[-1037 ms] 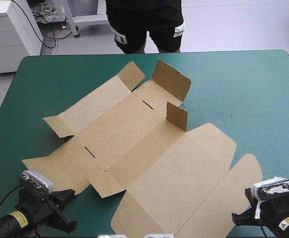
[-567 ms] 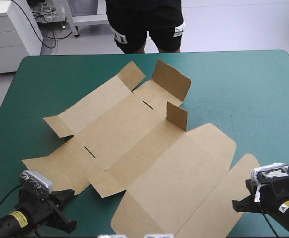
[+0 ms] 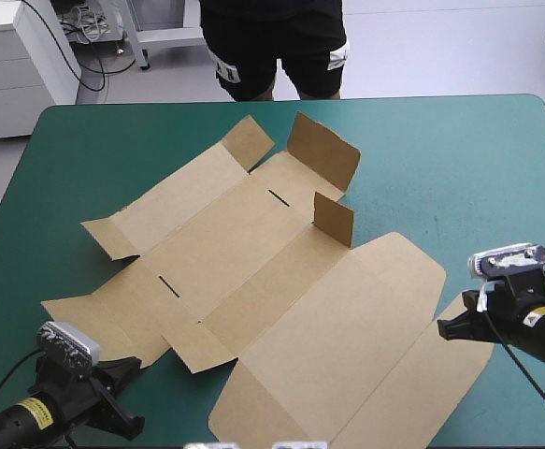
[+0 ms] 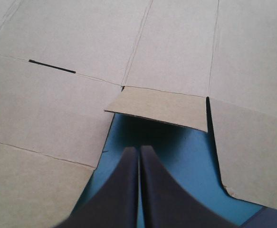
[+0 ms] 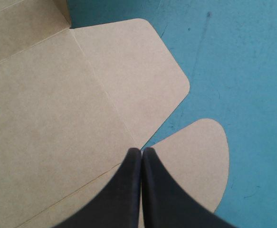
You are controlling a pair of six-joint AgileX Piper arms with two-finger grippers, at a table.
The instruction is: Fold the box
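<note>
Brown box (image 3: 281, 281) on teal-green table (image 3: 459, 159)

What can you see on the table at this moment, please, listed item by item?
Box: one, brown, a cut sheet lying mostly flat across the middle of the table, with two flaps raised at its far side.
Table: one, teal-green cover, under the box and showing all around it.
Left tool: one, black, shut, over the cover in a notch at the box's near left edge.
Right tool: one, black, shut, above the box's near right part.
</note>
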